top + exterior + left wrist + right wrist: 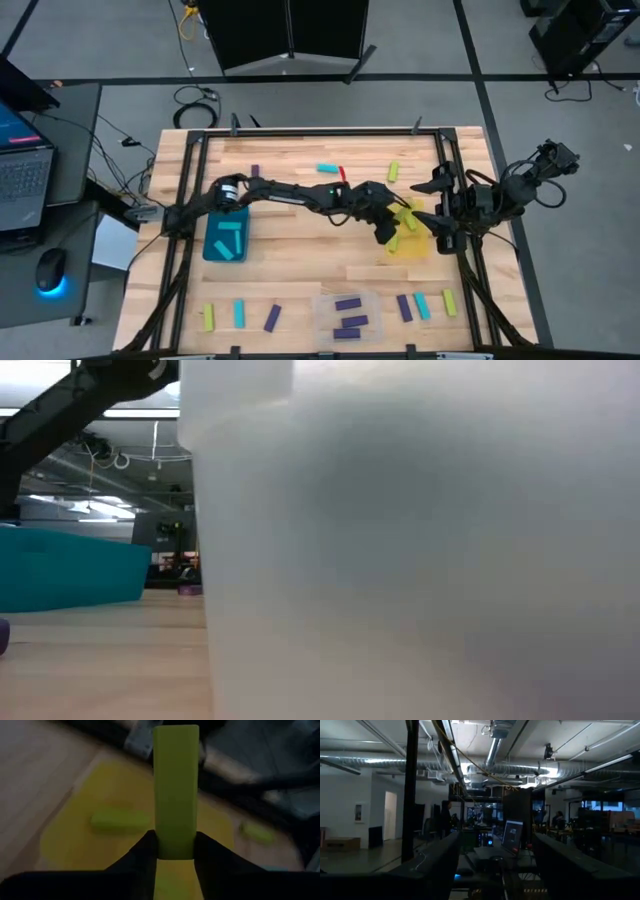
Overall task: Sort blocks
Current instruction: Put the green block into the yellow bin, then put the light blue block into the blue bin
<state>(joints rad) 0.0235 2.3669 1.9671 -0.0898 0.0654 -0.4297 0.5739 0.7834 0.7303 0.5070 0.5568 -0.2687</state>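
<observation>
My left gripper reaches across the table and hangs over the yellow bin, shut on a yellow-green block. In the left wrist view, the yellow bin lies below with two yellow-green blocks in it. My right gripper waits raised at the table's right side, open and empty, pointing level toward the table's left. Loose cyan, purple and yellow-green blocks lie near the far edge and the near edge. My left gripper pinches the yellow-green block by one end between its two fingers, one on each long side. The rest of the block sticks out past the fingertips in line with them. The block is lifted clear, above the yellow bin.
A teal bin with cyan blocks stands at the left. A clear bin with purple blocks stands at the near edge and fills most of the low view. A small red piece sticks out from my left arm by the far cyan block.
</observation>
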